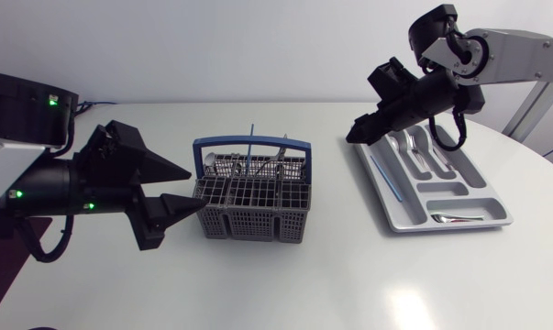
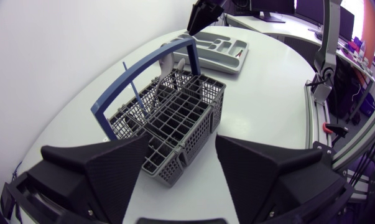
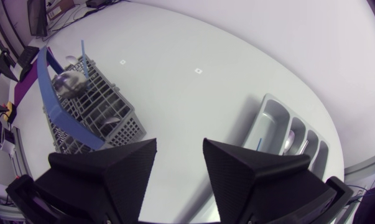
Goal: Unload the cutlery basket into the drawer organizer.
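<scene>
The cutlery basket (image 1: 251,209) stands on the white table (image 1: 285,284), just ahead of the left gripper (image 1: 195,188). The gripper's fingers (image 2: 112,168) are spread wide, and the basket's near end sits beyond and below their tips, apart from both. The basket's blue handle (image 1: 248,142) arches upright across it. One thin blue rod (image 1: 251,130) stands in the basket, with silver cutlery (image 1: 232,165) behind it; the number of pieces cannot be told.

The drawer organizer (image 1: 397,218) lies well apart from the basket. The right gripper (image 1: 353,137) hangs above the organizer's far corner, its fingers (image 3: 112,168) parted and holding nothing. The organizer's long side compartment holds a second blue rod (image 1: 386,177). At least two silver pieces (image 1: 421,151) lie in the lengthwise compartments, and one spoon (image 1: 455,218) lies in the crosswise one.
</scene>
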`<state>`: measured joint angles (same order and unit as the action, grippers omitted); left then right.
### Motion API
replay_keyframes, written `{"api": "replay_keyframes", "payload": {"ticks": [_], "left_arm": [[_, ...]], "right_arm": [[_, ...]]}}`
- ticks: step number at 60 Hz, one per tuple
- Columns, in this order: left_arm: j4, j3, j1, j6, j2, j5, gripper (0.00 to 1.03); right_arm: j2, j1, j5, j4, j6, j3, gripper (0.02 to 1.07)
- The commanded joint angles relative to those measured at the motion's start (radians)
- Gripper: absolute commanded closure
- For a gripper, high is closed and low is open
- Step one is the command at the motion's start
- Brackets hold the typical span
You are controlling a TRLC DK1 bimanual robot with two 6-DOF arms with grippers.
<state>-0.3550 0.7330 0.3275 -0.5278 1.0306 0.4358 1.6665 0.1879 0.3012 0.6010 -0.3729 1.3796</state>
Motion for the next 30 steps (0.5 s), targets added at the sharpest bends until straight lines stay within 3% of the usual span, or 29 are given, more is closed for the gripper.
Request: {"api": "replay_keyframes", "payload": {"ticks": [1, 9, 12, 30], "left_arm": [[0.037, -0.049, -0.008, -0.018, 0.048, -0.005, 0.57], [0.117, -0.09, -0.002, -0.015, 0.135, -0.016, 0.87], [0.149, -0.104, -0.002, -0.015, 0.163, -0.017, 0.96], [0.284, -0.144, -0.019, -0.055, 0.298, -0.054, 0.99]], "right_arm": [[0.019, 0.03, 0.022, -0.01, 0.04, -0.013, 0.74], [0.042, 0.078, 0.072, -0.01, 0.078, 0.001, 0.98], [0.052, 0.096, 0.098, -0.009, 0.092, 0.003, 0.99], [0.072, 0.127, 0.202, -0.009, 0.146, 0.024, 1.01]]}}
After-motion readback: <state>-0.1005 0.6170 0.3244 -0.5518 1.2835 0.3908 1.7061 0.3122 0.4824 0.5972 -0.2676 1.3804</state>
